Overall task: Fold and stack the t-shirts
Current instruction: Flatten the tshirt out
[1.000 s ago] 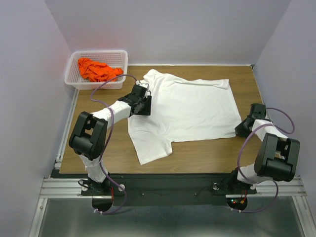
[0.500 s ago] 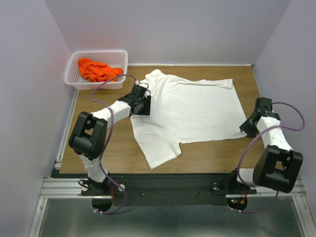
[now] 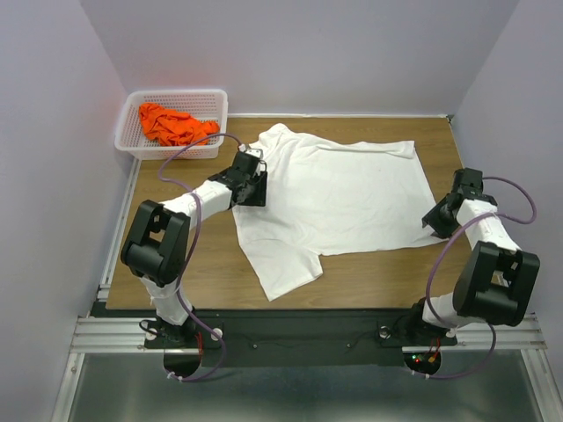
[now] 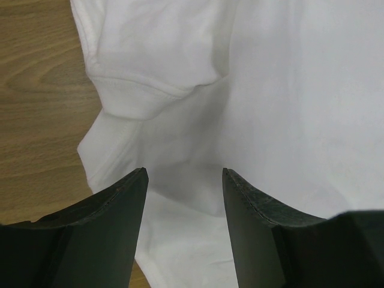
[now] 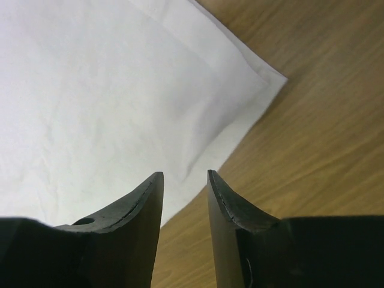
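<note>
A large white cotton t-shirt lies spread across the wooden table, hem toward the right and one sleeve splayed toward the front edge. A crumpled bright orange t-shirt sits in the white plastic mesh basket at the far left corner, well apart from the white one.

The left gripper hangs over the shoulder area with its jaws wide apart and nothing between them. Just ahead of it a sleeve is doubled under itself. The right gripper is near the hem corner with only a narrow gap between its jaws, and it holds nothing either.

The trouble I'd expect starts with that tucked sleeve. Fold over it as it lies and the bundle comes out lumpy and lopsided. On the right, such a narrow bite could catch only the top layer, so front and back peel apart when lifted. And if one arm pulls before the other has a grip, the whole shirt skews on the table.
</note>
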Controlling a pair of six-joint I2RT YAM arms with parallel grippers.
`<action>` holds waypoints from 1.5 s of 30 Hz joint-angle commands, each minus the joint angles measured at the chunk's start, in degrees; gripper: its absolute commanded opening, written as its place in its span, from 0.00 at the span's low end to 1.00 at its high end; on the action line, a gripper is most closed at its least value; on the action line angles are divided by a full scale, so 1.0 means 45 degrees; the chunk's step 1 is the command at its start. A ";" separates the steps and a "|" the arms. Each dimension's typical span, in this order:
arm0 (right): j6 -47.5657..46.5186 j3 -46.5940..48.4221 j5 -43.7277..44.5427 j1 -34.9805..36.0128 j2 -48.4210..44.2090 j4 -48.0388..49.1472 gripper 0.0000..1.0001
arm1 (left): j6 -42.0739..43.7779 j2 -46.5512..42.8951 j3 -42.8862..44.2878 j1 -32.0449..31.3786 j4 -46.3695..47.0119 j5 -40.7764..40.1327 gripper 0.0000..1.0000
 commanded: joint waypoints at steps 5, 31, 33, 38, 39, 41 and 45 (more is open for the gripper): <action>-0.0118 -0.0595 -0.1167 -0.0073 0.0816 0.3051 0.41 | -0.0739 -0.1296 -0.0834 0.0586 -0.0559 -0.0189 0.64; 0.0917 -0.2219 -0.0545 -0.0678 -0.0994 0.3853 0.45 | -0.1307 -0.1198 -0.2300 0.0899 -0.1145 0.0145 0.63; 0.0859 -0.2022 -0.0057 -0.0678 -0.1349 0.3853 0.45 | -0.1326 -0.1218 -0.2280 0.0899 -0.1145 0.0145 0.63; 0.0800 -0.1903 0.1819 -0.1048 -0.1585 0.3229 0.41 | -0.1326 -0.1413 -0.2241 0.0899 -0.0950 0.0145 0.63; 0.0858 -0.1943 0.1762 -0.1127 -0.1565 0.3228 0.41 | -0.1326 -0.1432 -0.2241 0.0899 -0.0911 0.0087 0.63; 0.1072 -0.2079 0.1568 -0.1302 -0.1352 0.3247 0.41 | -0.1326 -0.1491 -0.2280 0.0918 -0.0814 0.0106 0.63; 0.1327 -0.2275 0.0903 -0.1557 -0.0767 0.3598 0.40 | -0.1365 -0.1472 -0.2319 0.0899 -0.0677 0.0125 0.63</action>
